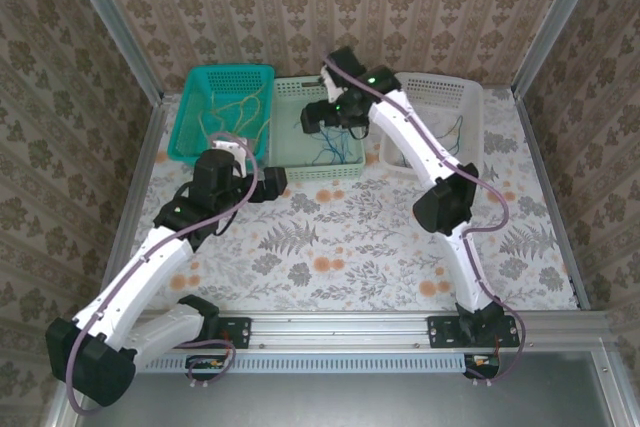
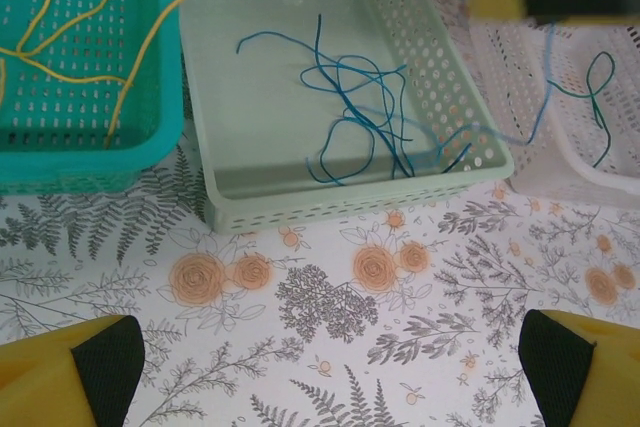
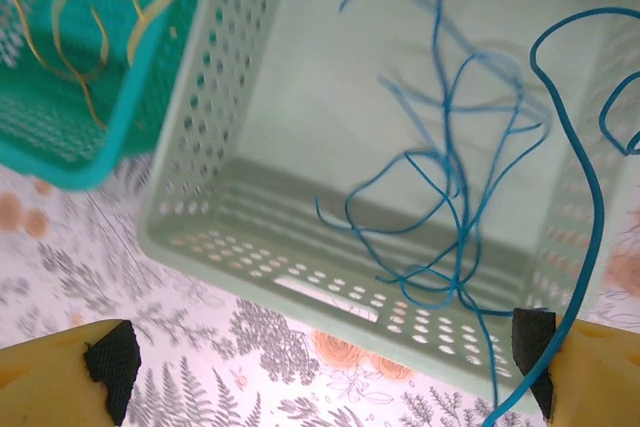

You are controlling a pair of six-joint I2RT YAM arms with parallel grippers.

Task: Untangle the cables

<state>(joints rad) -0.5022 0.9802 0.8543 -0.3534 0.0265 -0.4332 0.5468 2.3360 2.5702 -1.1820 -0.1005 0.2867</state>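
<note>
Yellow cables (image 2: 70,75) lie in teal basket (image 2: 90,162), upper left. Blue cables (image 3: 452,209) tangled in pale green basket (image 2: 300,209), centre. Thin green cable (image 2: 597,107) in white basket (image 1: 468,97), right. Left hand (image 2: 330,372) wide open above bench (image 1: 350,237), just before pale green basket. Right hand (image 3: 322,362) open over same basket. One blue strand (image 3: 590,197) passes fingertip (image 3: 535,347) at lower right; cannot tell if touching.

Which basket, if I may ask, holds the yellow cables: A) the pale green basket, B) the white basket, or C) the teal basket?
C: the yellow cables lie inside the teal basket, while the pale green basket holds blue cables.
</note>
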